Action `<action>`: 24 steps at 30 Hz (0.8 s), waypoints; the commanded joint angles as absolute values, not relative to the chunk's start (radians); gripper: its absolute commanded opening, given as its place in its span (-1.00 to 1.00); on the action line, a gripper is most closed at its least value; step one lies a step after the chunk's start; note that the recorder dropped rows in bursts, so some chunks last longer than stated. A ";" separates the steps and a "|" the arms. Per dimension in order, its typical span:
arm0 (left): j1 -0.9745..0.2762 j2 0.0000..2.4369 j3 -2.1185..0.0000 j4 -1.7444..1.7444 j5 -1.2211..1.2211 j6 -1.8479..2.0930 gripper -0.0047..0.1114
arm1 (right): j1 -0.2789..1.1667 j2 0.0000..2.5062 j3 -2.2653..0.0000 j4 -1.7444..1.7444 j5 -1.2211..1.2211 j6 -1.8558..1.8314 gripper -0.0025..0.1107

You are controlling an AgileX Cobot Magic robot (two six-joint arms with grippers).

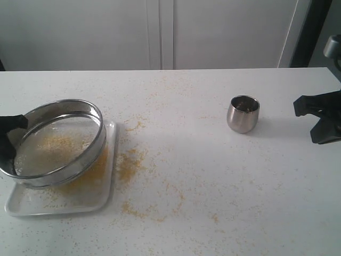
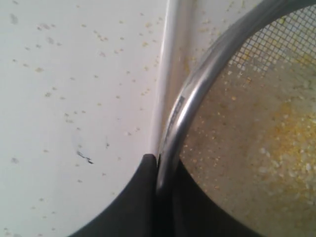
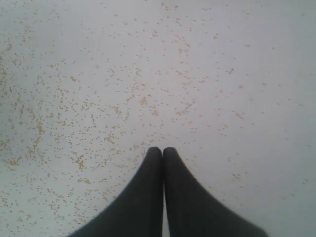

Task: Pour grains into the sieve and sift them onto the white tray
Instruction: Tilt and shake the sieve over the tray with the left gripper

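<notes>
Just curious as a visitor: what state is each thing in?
Large round steel mesh sieve: tilted, held by its rim.
Flat white rectangular tray: lying beneath the sieve, dusted yellow.
Golden-yellow grains: some in sieve, many spilled on table.
Small steel cup: upright, untouched.
Left gripper: shut on sieve rim.
Right gripper: shut, empty.

The sieve (image 1: 58, 141) covers most of the white tray (image 1: 109, 181), so the grains (image 1: 96, 169) under it are partly hidden. The exterior view's edges cut off the left pincer (image 1: 9, 137) and the right pincer (image 1: 318, 114). The contents of the steel cup (image 1: 244, 114) are too small to tell.
</notes>
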State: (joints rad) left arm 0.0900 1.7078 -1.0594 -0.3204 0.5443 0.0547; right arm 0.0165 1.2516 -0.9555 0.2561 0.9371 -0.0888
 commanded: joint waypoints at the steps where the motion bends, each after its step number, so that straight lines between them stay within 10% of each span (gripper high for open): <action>1: -0.006 1.678 -1.092 -0.319 0.605 0.139 -0.92 | 0.011 1.243 -0.956 0.257 0.933 -0.093 -0.96; 24: -0.004 1.700 -1.136 -0.250 0.621 -0.029 -0.92 | 0.011 1.244 -0.956 0.257 0.933 -0.093 -0.96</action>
